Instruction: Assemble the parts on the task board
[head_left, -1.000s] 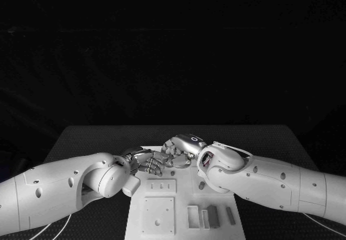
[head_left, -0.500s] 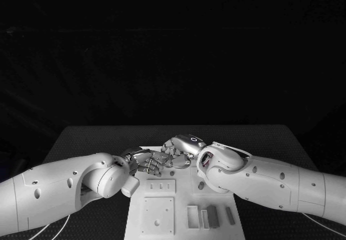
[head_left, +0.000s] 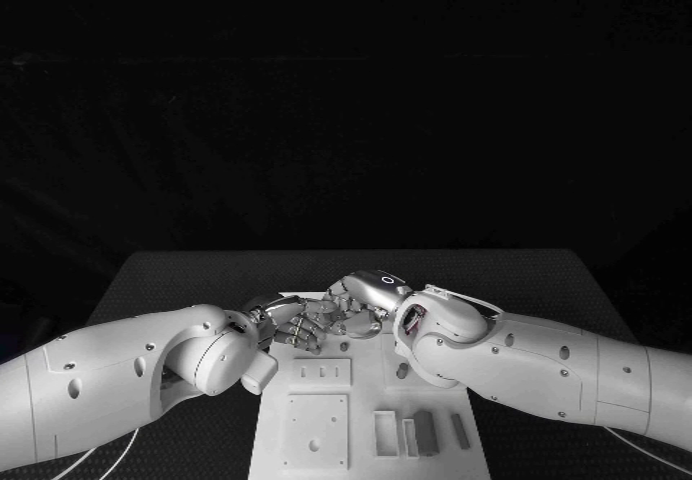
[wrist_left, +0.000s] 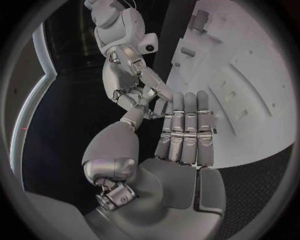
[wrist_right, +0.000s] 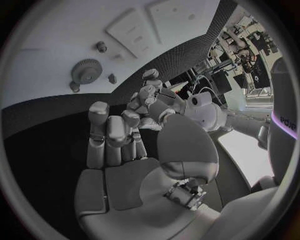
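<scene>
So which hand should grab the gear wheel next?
Probably the right hand. In its wrist view the gear lies on the task board just past its curled fingers. But its fingertips meet the left hand, so both look busy first.

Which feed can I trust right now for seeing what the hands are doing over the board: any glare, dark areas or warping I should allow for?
Head view: even light on the task board, black beyond the table; you can see where the left hand and right hand meet. Left wrist view: fisheye bends the board's edges; the board is brightly lit. Right wrist view: same warping; the gear is legible.
</scene>
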